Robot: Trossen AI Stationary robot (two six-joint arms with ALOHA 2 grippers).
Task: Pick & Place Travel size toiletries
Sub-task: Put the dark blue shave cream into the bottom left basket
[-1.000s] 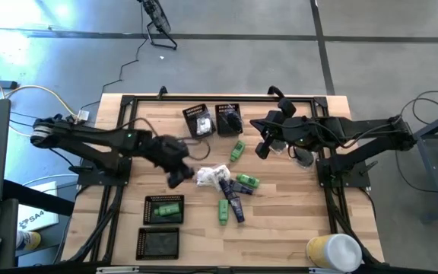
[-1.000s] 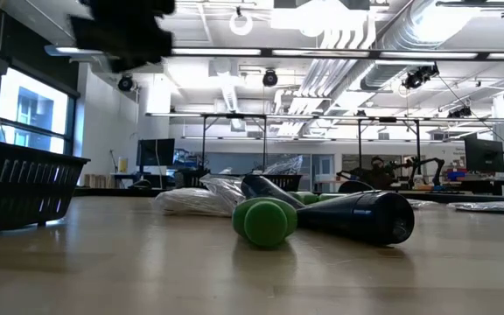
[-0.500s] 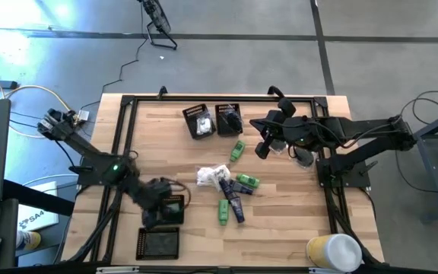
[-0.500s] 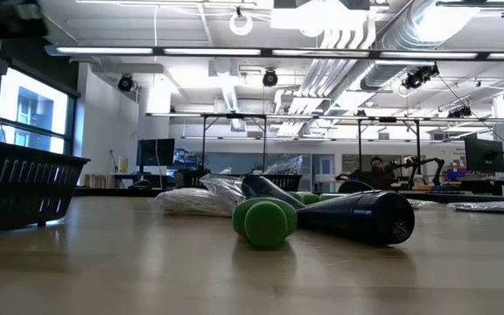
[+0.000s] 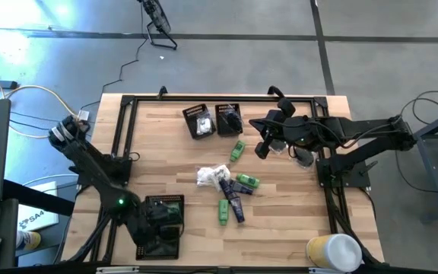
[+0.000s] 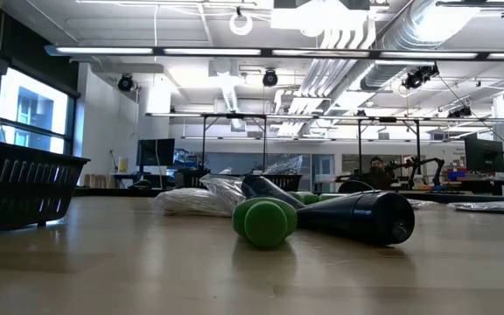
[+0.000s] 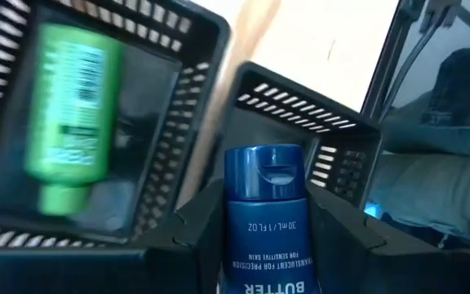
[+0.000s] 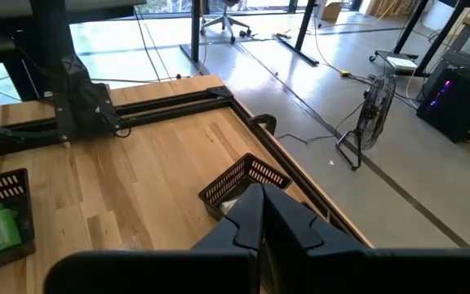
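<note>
My left fingers (image 7: pixel 188 233) clamp a navy tube (image 7: pixel 264 214) above the near empty tray (image 7: pixel 300 122), beside the tray holding one green tube (image 7: pixel 70 122). My right fingers (image 8: pixel 261 214) wait pressed together across the worktop (image 5: pixel 295 205). By my count several toiletries (image 5: pixel 226 186) remain heaped mid-worktop, so plenty is left.

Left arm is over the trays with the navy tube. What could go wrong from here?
The left gripper holds the navy tube near the wall between two mesh trays: released here, it might hit the empty tray's rim or land in the tray holding a green tube. The right gripper waits shut, far off.
</note>
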